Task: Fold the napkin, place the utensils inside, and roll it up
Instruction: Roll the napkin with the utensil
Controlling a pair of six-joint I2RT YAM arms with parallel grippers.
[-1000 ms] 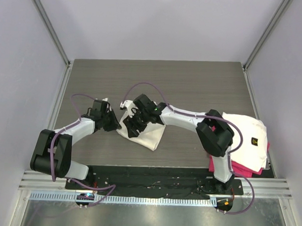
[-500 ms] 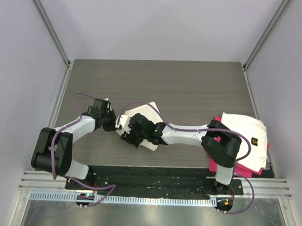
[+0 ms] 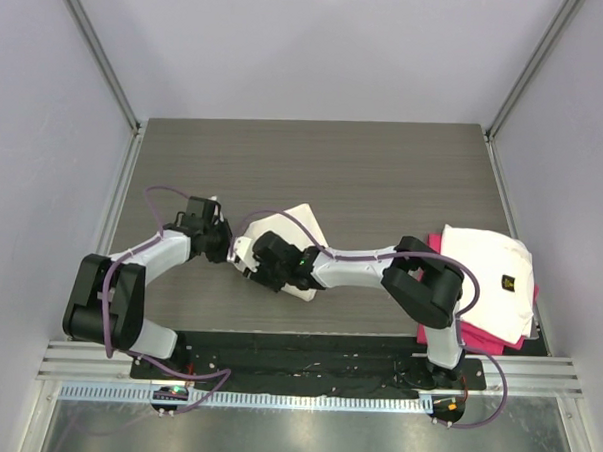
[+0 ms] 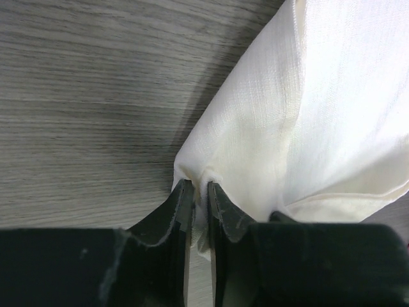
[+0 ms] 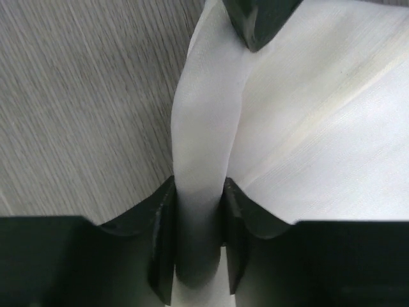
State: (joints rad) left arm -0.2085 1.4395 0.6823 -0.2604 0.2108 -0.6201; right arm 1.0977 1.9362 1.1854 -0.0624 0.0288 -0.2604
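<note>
Grey wood-grain tabletop (image 3: 384,170) under pale walls, and all the action is packed into the left-centre, where the napkin (image 3: 304,224) lies between the two arms. The left fingers (image 4: 177,208) are clenched on a puckered bit of its edge, down near the wood. Just beside them, the right fingers (image 5: 165,204) are grasping a raised ridge of the same cloth, which fills the gap between them. That closeness is the danger. With two pinches so near on one edge, any pull in different directions could drag the whole napkin across the tabletop or twist the fold crooked. The fabric is thin and slippery-looking, so the left pinch, which holds only a small tuck, could lose it under tension. The right grip may have caught more than one layer; I cannot tell, and a lift could then bunch the cloth instead of folding it. No spoon shows anywhere. As for looks: cream-white, finely woven, soft, already doubled over, with gentle creases and a stitched hem line. Well apart, at the right edge, a folded white cloth (image 3: 495,274) sits on a pink cloth (image 3: 477,339).
</note>
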